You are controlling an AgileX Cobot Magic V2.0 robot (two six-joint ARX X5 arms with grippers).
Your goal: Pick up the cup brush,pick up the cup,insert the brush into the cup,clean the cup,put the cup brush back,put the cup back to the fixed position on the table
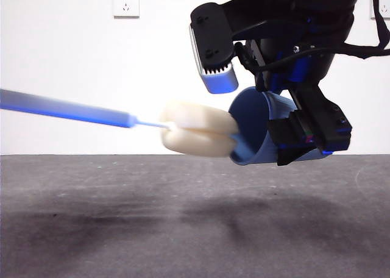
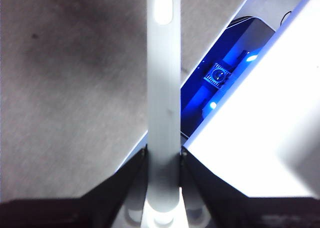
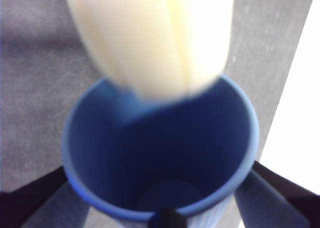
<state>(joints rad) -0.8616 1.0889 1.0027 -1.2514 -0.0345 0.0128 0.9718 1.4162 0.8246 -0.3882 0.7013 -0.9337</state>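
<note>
In the front view, one cup (image 1: 256,128), tipped sideways above the table (image 1: 122,229), is clamped by the right gripper (image 1: 304,138); one cup brush (image 1: 198,129) meets its mouth from nine o'clock, handle cut off at the frame edge. In the left wrist view, the left gripper (image 2: 163,160) clenches the handle, sponge unseen. In the right wrist view, the blurred sponge overlaps the rim at twelve o'clock.

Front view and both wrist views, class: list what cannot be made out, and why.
- Left gripper: outside the front view; handle runs off its side edge.
- Cup brush sponge: blurred in the front and right wrist views, so depth inside the cup is unclear.
- Cup base: covered by right gripper, front view.
</note>
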